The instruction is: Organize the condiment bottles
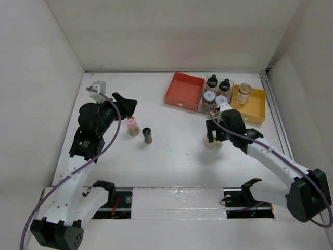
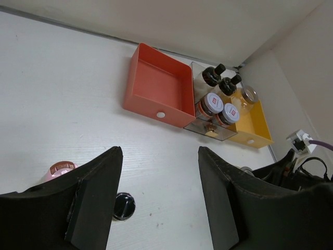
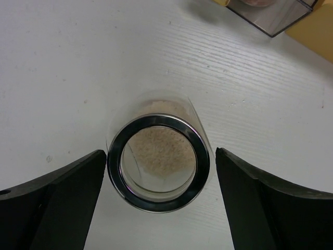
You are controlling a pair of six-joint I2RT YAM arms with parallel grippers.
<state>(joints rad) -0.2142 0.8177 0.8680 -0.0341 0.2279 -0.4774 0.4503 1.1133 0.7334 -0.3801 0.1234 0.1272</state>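
A: Since the wide clear jar [image 3: 158,162] is the item in hand, where is it entered?

B: Item: glass jar, metal-ringed lid, pale powder inside. Location: upright on the table [image 1: 171,156], right of centre, a little nearer than the clear tray [image 2: 197,127] at the far edge. The right gripper [image 3: 160,156] stands over it with its fingers [image 3: 62,198] spread to either side of the lid. One seems to be at the rim and the other shows a gap, so it is not pinched.

A: Handling?

B: Judged rigid, smooth and breakable. Probably heavier than the slim bottles, and likely slippery on bare glass. Best taken squarely across the body just under the lid, so it neither swivels nor tips.

A: Destination?

B: Probably the yellow tray [image 1: 256,112], toward the far right corner, where a second glass jar [image 1: 242,94] stands. The clear tray holds two black-capped bottles [image 1: 212,81] and two short jars [image 1: 208,97] with red-and-silver lids. The red tray [image 1: 169,96] adjoins on its left.

A: Loose stock?

B: One pink-capped bottle [image 1: 132,125] and one black-capped bottle [image 1: 148,135], side by side left of centre. The left gripper [image 2: 158,172] is near them, fingers apart, holding nothing.
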